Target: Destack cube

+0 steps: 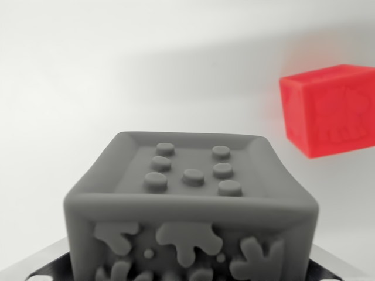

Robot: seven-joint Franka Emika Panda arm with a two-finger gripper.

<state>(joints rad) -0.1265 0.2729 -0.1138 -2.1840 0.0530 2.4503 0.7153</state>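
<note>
Although the claw itself cannot be made out clearly in the wrist view, dark metallic parts (41, 263) are seen at the bottom corners on either side of the grey cube (190, 213), so it cannot be told whether the claw is spread or pinching the cube. The grey cube is found very near the camera, filling the lower middle of the picture, with its lower edge cut off by the frame. Seven raised round studs (193, 176) are shown on its recessed top face, framed by a raised rim. Embossed splash-like shapes and small dots are shown on its near side. A red cube (331, 111) is seen farther away at the right, well apart from the grey one and partly cut off by the right edge; it is blurred, and a faint relief pattern is visible on its facing side. Both are set against a plain white surface (117, 70), across which a soft shadow is cast at the far right.
</note>
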